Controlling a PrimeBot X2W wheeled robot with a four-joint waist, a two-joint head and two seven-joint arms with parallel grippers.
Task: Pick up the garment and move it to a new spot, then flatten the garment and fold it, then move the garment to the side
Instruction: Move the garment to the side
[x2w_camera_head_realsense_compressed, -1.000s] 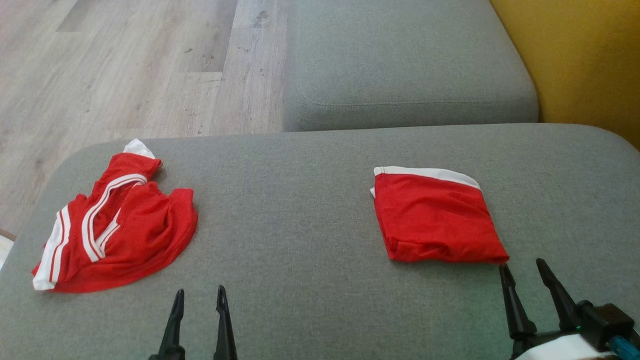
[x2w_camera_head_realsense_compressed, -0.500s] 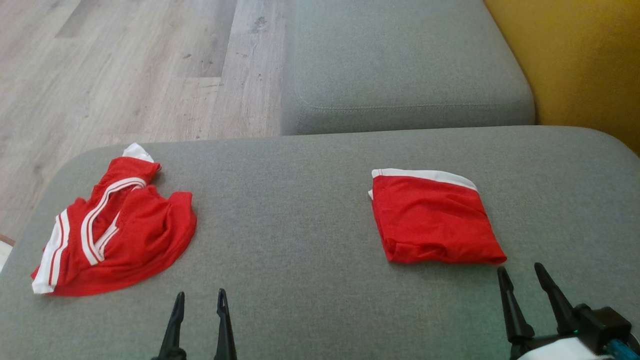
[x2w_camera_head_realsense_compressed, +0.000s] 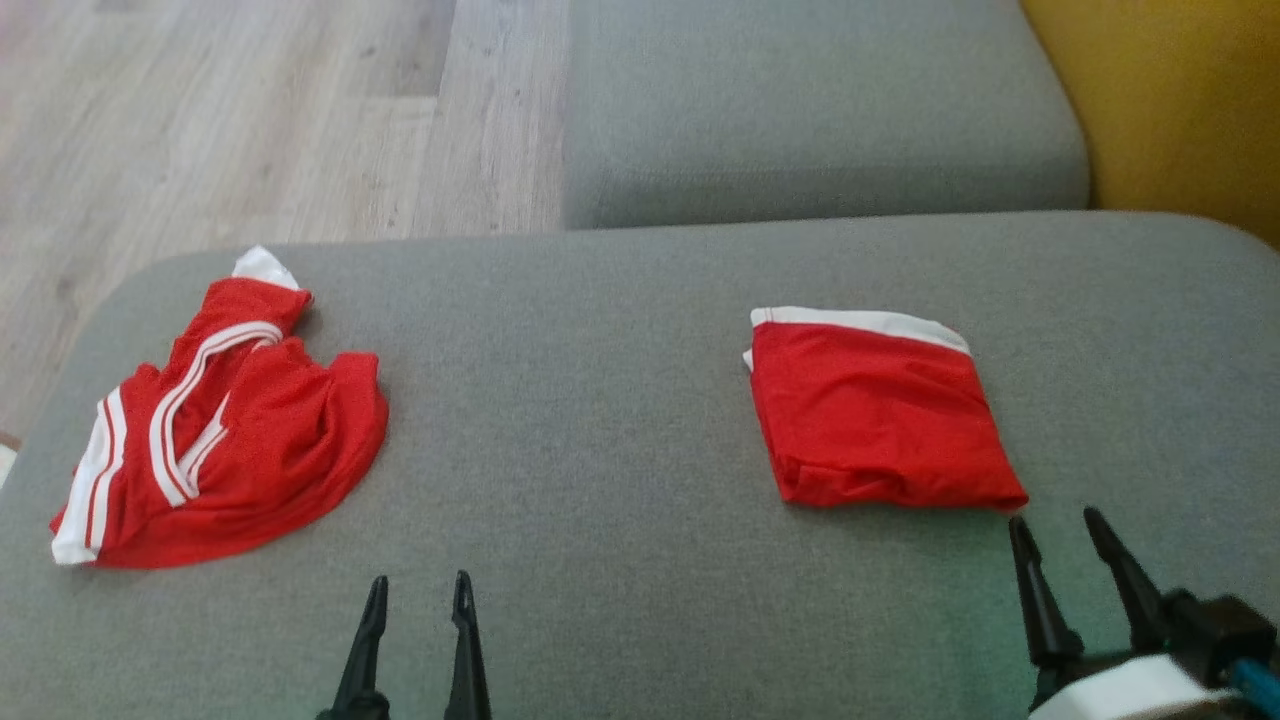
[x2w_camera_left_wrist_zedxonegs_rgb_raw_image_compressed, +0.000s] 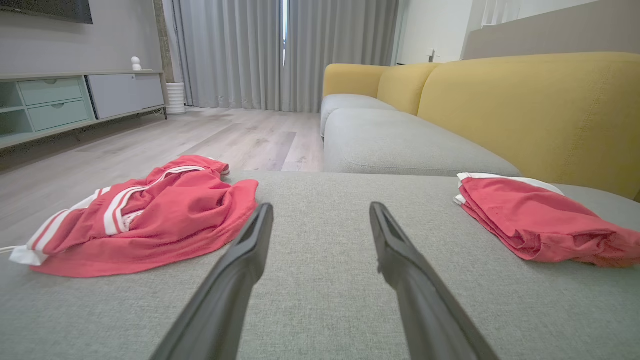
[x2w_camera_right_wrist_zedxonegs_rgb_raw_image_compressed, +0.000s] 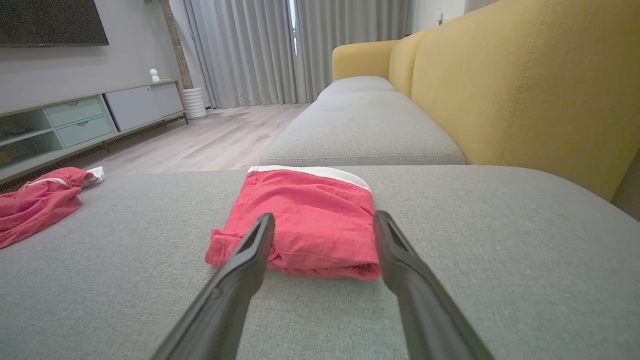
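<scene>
A crumpled red garment (x2w_camera_head_realsense_compressed: 225, 430) with white stripes lies at the left end of the grey cushion (x2w_camera_head_realsense_compressed: 600, 420); it also appears as the crumpled garment (x2w_camera_left_wrist_zedxonegs_rgb_raw_image_compressed: 145, 215) in the left wrist view. A folded red garment (x2w_camera_head_realsense_compressed: 875, 410) with a white band lies flat at the right, seen again as the folded garment (x2w_camera_right_wrist_zedxonegs_rgb_raw_image_compressed: 310, 220). My left gripper (x2w_camera_head_realsense_compressed: 418, 592) is open and empty near the front edge, between the two garments (x2w_camera_left_wrist_zedxonegs_rgb_raw_image_compressed: 321, 206). My right gripper (x2w_camera_head_realsense_compressed: 1055, 517) is open and empty, its tips just short of the folded garment's near right corner (x2w_camera_right_wrist_zedxonegs_rgb_raw_image_compressed: 324, 215).
A second grey seat cushion (x2w_camera_head_realsense_compressed: 820, 100) lies beyond, with the yellow sofa back (x2w_camera_head_realsense_compressed: 1180, 100) to the right. Wooden floor (x2w_camera_head_realsense_compressed: 250, 120) runs past the cushion's left and far edges. A low cabinet (x2w_camera_left_wrist_zedxonegs_rgb_raw_image_compressed: 60, 100) and curtains (x2w_camera_left_wrist_zedxonegs_rgb_raw_image_compressed: 280, 50) stand across the room.
The head view has shifted slightly, so the whole picture sits a little higher. Neither garment has moved on the cushion. Both grippers stay open and low at the front.
</scene>
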